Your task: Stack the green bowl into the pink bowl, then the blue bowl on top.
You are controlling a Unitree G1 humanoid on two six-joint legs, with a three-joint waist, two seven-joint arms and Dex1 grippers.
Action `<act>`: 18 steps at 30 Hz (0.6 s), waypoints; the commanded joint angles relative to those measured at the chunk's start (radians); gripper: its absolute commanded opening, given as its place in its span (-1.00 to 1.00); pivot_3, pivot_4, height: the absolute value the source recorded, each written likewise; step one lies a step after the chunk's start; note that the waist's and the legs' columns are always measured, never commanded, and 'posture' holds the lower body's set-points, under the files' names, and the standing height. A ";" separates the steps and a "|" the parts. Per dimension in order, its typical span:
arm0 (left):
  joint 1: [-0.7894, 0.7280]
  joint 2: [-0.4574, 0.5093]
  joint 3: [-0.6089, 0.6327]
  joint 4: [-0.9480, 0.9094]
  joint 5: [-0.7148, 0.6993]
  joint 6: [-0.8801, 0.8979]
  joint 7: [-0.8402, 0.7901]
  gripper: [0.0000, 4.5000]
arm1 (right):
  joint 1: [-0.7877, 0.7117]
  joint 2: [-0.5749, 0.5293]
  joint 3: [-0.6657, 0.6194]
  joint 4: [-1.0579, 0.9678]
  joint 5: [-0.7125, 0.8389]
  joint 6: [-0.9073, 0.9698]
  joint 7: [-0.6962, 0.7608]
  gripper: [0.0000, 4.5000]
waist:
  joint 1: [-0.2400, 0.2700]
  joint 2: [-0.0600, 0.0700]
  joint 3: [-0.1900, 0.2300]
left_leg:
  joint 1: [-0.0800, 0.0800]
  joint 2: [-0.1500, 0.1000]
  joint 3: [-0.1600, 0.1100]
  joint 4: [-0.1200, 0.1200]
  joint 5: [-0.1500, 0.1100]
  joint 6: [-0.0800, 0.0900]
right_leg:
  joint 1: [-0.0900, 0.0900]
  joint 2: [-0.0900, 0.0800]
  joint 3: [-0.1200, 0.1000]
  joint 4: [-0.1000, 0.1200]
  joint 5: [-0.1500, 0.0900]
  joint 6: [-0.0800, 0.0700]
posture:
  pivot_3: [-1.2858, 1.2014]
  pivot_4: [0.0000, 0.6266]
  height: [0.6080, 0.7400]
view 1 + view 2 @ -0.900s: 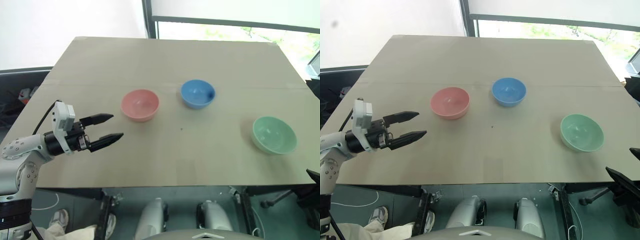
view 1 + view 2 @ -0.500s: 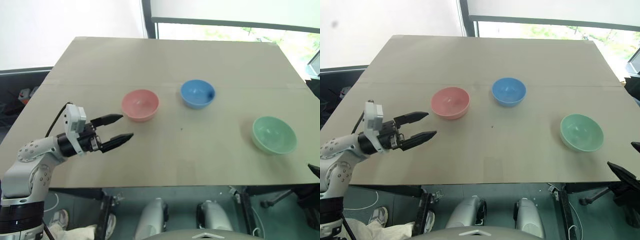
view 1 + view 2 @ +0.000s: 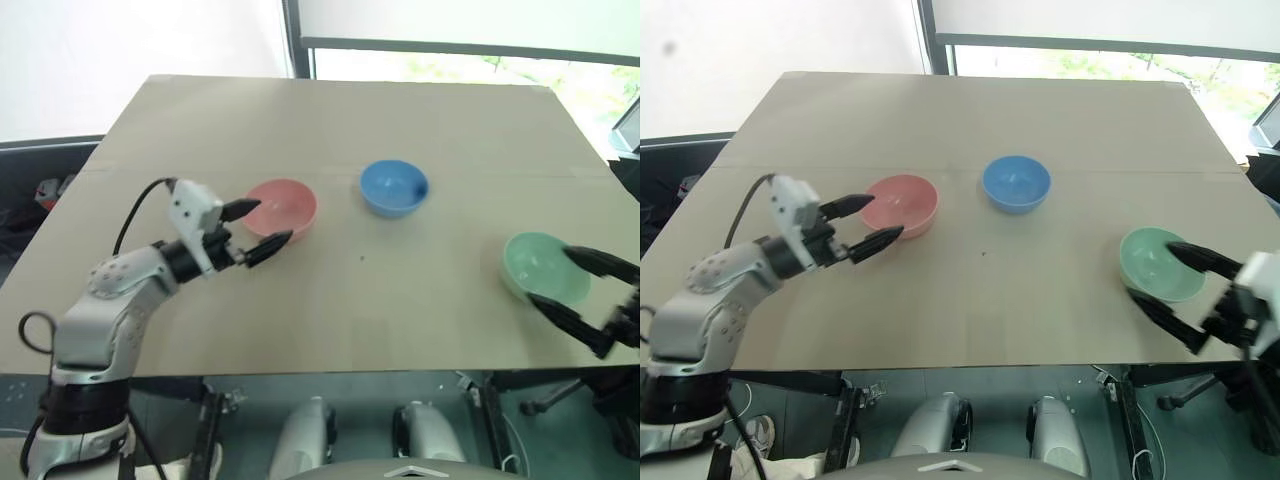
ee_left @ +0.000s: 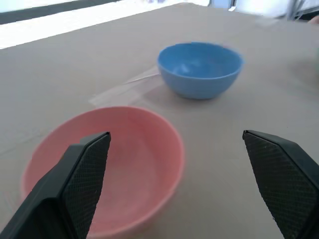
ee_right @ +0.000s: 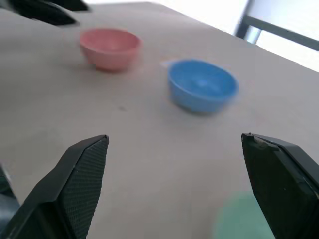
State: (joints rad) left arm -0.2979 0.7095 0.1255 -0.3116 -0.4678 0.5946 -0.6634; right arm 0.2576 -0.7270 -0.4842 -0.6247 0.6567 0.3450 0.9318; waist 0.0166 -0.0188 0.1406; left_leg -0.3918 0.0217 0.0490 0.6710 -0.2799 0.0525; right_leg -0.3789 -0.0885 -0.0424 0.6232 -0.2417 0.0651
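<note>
Three plain, smooth, round bowls stand upright on the tan table (image 3: 330, 130), mouths up; being round, none has a long axis. The pink bowl (image 3: 283, 208) sits left of centre, the smaller blue bowl (image 3: 394, 187) just right of it and a little farther back, and the pale green bowl (image 3: 545, 267) well apart near the right front edge. The left gripper (image 3: 257, 228) gapes wide and empty in the air, just short of and above the pink bowl's near-left rim. The right gripper (image 3: 590, 295) is spread wide, its fingers well above the green bowl, which is not between them, holding nothing.
</note>
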 commanded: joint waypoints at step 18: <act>-0.154 0.176 -0.279 -0.023 0.279 0.178 -0.061 0.59 | -0.149 0.089 0.364 0.016 -0.183 -0.121 -0.066 1.00 | -0.002 -0.002 0.003 | -0.003 0.000 0.000 0.003 0.001 -0.001 | -0.003 0.002 -0.001 0.002 0.000 0.001 | 0.03 -0.52 1.00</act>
State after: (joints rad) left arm -0.4289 0.8671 -0.1606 -0.3071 -0.2065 0.7863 -0.7111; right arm 0.1240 -0.6454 -0.1280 -0.5991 0.4814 0.2537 0.8795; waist 0.0148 -0.0212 0.1439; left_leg -0.3950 0.0220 0.0493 0.6740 -0.2792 0.0514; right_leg -0.3817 -0.0869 -0.0429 0.6251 -0.2421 0.0664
